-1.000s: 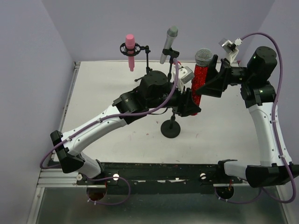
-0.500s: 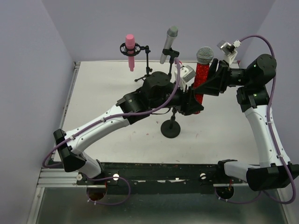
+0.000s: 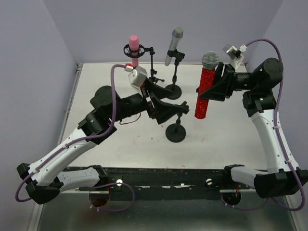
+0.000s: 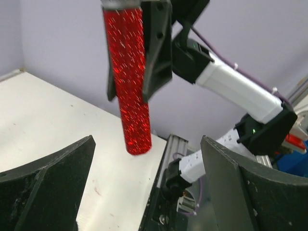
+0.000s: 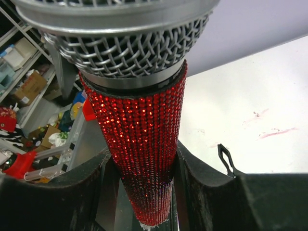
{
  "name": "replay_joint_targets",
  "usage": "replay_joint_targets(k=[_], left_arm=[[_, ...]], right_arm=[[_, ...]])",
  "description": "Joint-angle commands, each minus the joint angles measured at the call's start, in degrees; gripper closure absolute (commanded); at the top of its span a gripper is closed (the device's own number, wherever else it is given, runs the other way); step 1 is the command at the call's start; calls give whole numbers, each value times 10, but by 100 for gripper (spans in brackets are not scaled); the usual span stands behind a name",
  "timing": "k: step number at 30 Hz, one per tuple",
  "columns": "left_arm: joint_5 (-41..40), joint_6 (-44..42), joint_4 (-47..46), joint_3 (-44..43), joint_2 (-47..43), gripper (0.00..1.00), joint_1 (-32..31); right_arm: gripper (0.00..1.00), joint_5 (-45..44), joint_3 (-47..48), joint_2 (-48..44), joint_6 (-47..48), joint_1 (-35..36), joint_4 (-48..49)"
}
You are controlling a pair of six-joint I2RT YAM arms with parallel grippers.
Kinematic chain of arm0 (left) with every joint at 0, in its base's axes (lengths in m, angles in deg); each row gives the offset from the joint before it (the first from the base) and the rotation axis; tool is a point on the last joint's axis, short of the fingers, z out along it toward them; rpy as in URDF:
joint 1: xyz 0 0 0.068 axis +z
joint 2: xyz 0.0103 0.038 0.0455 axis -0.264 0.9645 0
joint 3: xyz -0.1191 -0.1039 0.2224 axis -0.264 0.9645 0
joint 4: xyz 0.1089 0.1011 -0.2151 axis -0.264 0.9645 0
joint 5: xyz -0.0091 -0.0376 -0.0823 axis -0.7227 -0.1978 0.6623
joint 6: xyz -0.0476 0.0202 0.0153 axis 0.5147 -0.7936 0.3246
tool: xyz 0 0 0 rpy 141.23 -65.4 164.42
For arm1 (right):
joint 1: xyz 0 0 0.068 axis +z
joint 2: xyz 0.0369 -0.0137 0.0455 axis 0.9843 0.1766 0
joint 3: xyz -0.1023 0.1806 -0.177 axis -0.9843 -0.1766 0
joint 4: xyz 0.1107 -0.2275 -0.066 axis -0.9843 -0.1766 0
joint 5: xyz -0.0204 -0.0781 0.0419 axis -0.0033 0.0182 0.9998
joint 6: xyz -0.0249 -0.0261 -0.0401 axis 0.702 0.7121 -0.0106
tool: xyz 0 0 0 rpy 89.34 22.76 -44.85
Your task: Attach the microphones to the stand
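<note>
Gripped red mic (image 3: 201, 104) upright with right gripper (image 3: 208, 88), clamped round its body; hovered left gripper (image 3: 179, 111), jaws wide apart and empty, just beside stand (image 3: 175, 132).

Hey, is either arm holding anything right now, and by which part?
The right gripper holds the red microphone by the middle of its handle. The left gripper holds nothing; its jaws stand open.

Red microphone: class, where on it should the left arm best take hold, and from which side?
On the red microphone, probably the bare lower handle, from the left arm's side. It is held near upright, head up, and the right fingers clamp the middle of the handle. The lower length is free, facing the open left fingers.
</note>
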Motion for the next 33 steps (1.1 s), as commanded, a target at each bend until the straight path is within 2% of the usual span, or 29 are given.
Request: replay_joint_targets(k=[1, 8, 16, 28, 33], left_arm=[[76, 63, -37, -33, 21, 1, 53], [116, 89, 18, -191, 152, 1, 54], [78, 51, 80, -294, 242, 2, 39], [61, 38, 39, -307, 272, 13, 18], [56, 50, 33, -332, 297, 24, 18]], right_arm=[[83, 71, -23, -18, 23, -2, 8], [83, 79, -32, -26, 23, -5, 14], [83, 83, -34, -29, 23, -5, 14], [83, 87, -43, -30, 22, -5, 15], [83, 89, -44, -31, 23, -5, 15]])
